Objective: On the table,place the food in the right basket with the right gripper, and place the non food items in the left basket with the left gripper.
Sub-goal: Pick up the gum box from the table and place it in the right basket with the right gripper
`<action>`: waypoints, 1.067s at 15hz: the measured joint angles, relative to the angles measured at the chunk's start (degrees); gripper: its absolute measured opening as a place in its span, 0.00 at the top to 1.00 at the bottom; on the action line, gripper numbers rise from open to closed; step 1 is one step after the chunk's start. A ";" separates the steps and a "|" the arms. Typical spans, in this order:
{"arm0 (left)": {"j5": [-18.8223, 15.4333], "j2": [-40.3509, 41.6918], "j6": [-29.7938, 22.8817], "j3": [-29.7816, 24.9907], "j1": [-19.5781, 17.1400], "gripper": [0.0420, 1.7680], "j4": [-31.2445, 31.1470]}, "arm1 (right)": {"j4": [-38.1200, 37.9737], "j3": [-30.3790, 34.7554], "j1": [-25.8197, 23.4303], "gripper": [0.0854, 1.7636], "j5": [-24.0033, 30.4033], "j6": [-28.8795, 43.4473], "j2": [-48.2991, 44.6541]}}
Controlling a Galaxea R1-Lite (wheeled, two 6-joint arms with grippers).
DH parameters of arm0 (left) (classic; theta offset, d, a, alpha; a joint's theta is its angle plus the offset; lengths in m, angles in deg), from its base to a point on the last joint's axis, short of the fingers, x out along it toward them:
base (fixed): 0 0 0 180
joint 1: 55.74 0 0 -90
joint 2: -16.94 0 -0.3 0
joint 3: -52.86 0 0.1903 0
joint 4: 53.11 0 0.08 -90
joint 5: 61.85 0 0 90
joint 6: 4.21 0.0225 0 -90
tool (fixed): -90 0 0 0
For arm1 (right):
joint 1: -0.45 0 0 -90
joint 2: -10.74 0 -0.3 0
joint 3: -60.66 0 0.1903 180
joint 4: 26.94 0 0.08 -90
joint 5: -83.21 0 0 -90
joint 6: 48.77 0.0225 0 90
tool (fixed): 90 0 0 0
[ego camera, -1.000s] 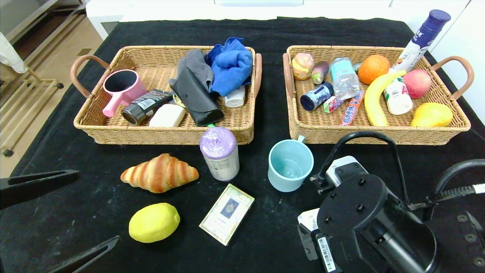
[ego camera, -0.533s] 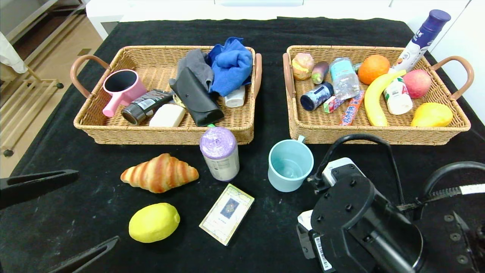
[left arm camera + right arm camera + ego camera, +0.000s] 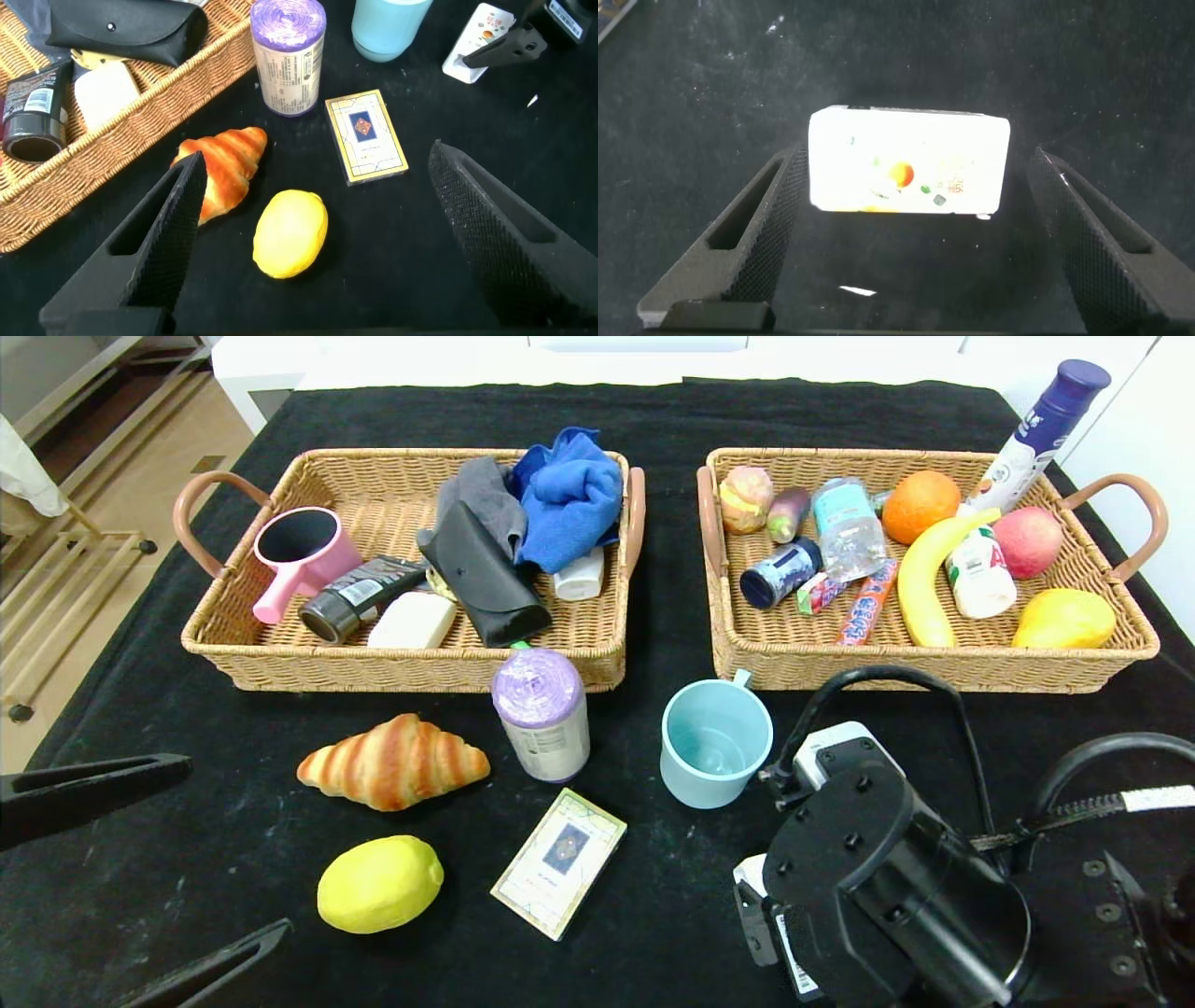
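Sorting looks a good way along, judging by how full both baskets are. The left basket (image 3: 280, 667), toward the far left of the worktop (image 3: 653, 420), holds a pink cup (image 3: 301, 553), a dark tube (image 3: 359, 597), a white bar (image 3: 413, 621), a black case (image 3: 481, 577) and blue and grey cloths. The right basket (image 3: 934, 667), far right, has a banana (image 3: 924, 574), orange (image 3: 920, 504), apple (image 3: 1027, 541), water bottle (image 3: 848, 537), snack sticks and a few small bottles.

Still loose on the cloth in front of the baskets: croissant (image 3: 392, 761) and lemon (image 3: 378, 882) toward the near left, the purple roll (image 3: 541, 714) standing just in front of the left basket's near wall, the blue mug (image 3: 714, 742) in front of the right basket's near left corner, and the flat card box (image 3: 560, 863) near the middle of the front edge. So three food things and three non-food things left, I'd say.

The right end effector (image 3: 906, 233) hangs right over the small white carton (image 3: 910, 161) near the front right of the worktop, fingers spread wide on either side of it, not gripping yet. Looks like the carton is the piece in hand, next stop the right basket.

The left end effector (image 3: 313, 233) sits at the near left edge, also spread wide and holding nothing, with the lemon and croissant in front of it.
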 joint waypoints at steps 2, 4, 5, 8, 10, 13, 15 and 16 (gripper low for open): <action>0.00 0.02 0.00 0.02 0.00 0.03 0.00 | -0.02 0.00 -0.13 0.03 0.02 0.02 0.20; -0.02 0.09 0.00 0.00 0.00 0.03 -0.01 | -0.02 0.04 -0.16 0.03 0.00 0.04 0.35; -0.02 0.07 0.00 0.02 0.00 0.03 0.00 | -0.02 0.06 -0.16 0.03 0.09 0.15 0.39; -0.02 0.09 0.11 -0.09 0.00 0.03 0.02 | 0.02 0.04 -0.35 0.03 0.06 0.30 0.66; 0.02 0.11 0.34 -0.17 0.00 0.03 0.02 | 0.04 0.04 -0.63 0.03 0.04 0.37 0.99; 0.02 0.22 0.44 -0.20 0.00 0.03 0.07 | 0.13 0.06 -0.96 0.03 0.06 0.85 1.66; 0.02 0.38 0.44 -0.20 0.00 0.03 0.10 | 0.13 0.09 -1.01 0.03 0.04 0.91 2.15; 0.00 0.41 0.44 -0.20 0.00 0.03 0.10 | 0.13 0.09 -1.04 0.03 0.04 0.91 2.36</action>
